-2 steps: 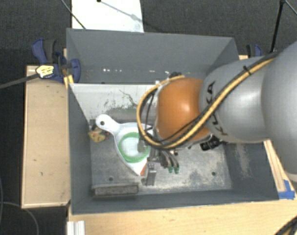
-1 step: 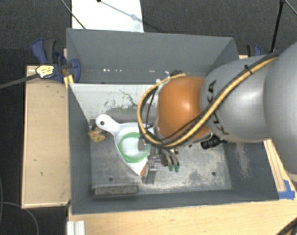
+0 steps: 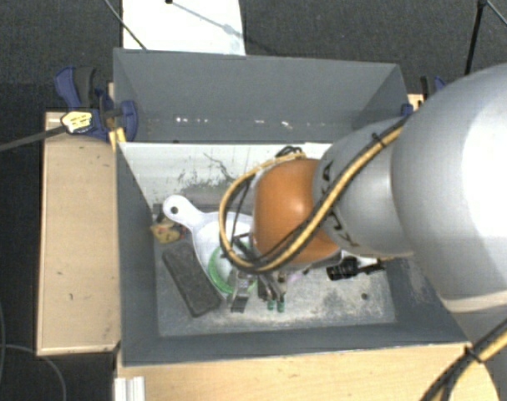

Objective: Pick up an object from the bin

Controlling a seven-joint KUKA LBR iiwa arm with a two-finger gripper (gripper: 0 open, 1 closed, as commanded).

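Robot arm (image 3: 428,190), its orange wrist cover (image 3: 288,209) looped w/ yellow-black cables, reaches from frame right into grey metal bin (image 3: 138,257); gripper (image 3: 256,297) sits low at lower centre of frame, close over bin floor, just right of a green ring (image 3: 218,271) & below a white scoop (image 3: 186,214); can't tell if gripper is open or closed. Dark grey flat block (image 3: 190,281) lies slanted at lower left of floor; small brown item (image 3: 163,232) rests beside scoop, centre left; black item (image 3: 343,269) lies right of gripper, beneath arm.
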